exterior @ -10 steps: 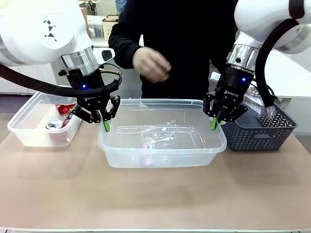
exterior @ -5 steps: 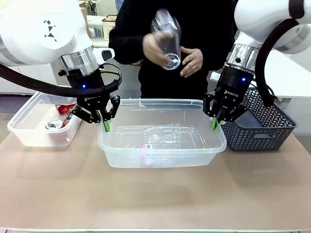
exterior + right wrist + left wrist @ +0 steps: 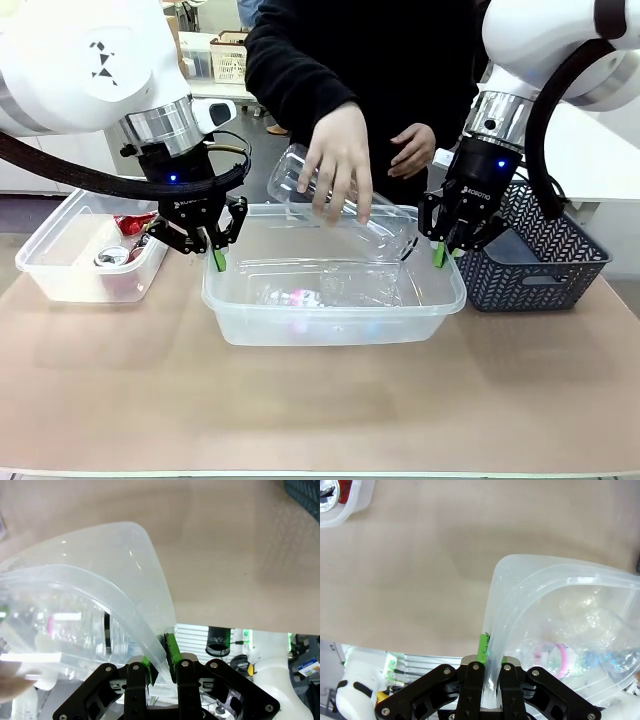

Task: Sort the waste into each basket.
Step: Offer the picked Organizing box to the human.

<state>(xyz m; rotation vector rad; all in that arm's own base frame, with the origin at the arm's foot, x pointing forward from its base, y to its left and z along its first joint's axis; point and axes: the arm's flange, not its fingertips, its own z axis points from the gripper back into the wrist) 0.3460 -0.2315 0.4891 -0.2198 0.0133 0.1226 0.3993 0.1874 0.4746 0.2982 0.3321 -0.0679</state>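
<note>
Seemingly well along, the left tool [image 3: 219,258] and right tool [image 3: 439,254] each clench the middle tub's rim [image 3: 330,211] while a hand [image 3: 338,165] lowers a clear bottle [image 3: 345,207] onto others inside, cans [image 3: 122,240] lying in the far-left tub [image 3: 60,275].

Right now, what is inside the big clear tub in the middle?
The middle tub holds crumpled clear bottles, one with a pink label. A hand lowers another bottle in. The bottles overlap, so their number is unclear.

Both arms are reaching down, the right wrist tilted. The left end effector [image 3: 218,258] is pinching closed at nine o'clock; the right end effector [image 3: 440,254] is, apparently, clamping likewise at three o'clock.
</note>
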